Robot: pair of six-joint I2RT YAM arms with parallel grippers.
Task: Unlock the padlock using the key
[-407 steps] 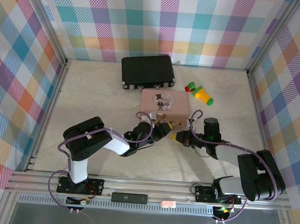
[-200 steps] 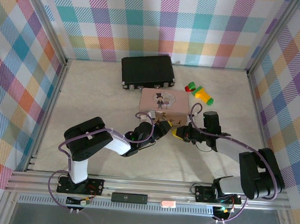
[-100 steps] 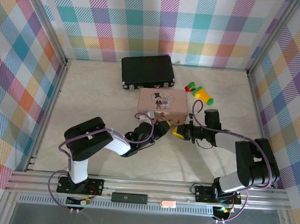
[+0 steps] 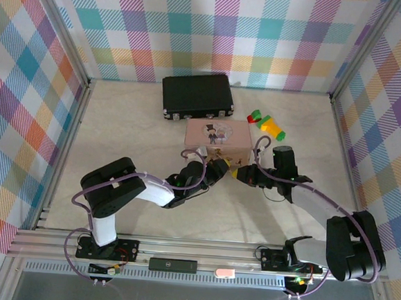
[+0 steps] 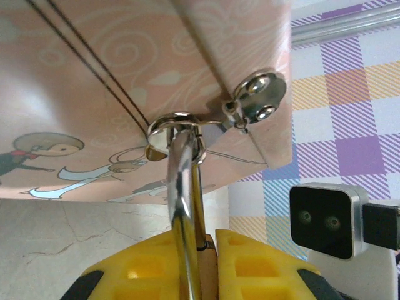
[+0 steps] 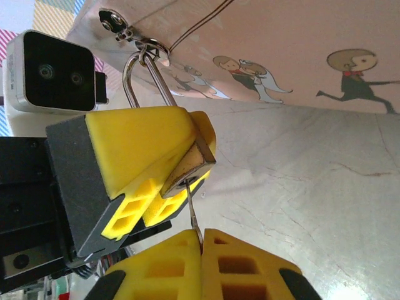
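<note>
Hooked to the glossy pink tin's clasp by a polished curved shackle, the small brass padlock sits clamped in the left gripper's blocky yellow pads. The right gripper pinches the thin grey key, its tip touching the padlock's underside.

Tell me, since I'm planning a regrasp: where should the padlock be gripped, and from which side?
Grip the padlock by its brass body, across the flat faces, coming from the side away from the tin. Its shackle hangs in the tin's clasp ring and the key is at the bottom face, so both ends must stay free. The left tool holds it that way.
</note>
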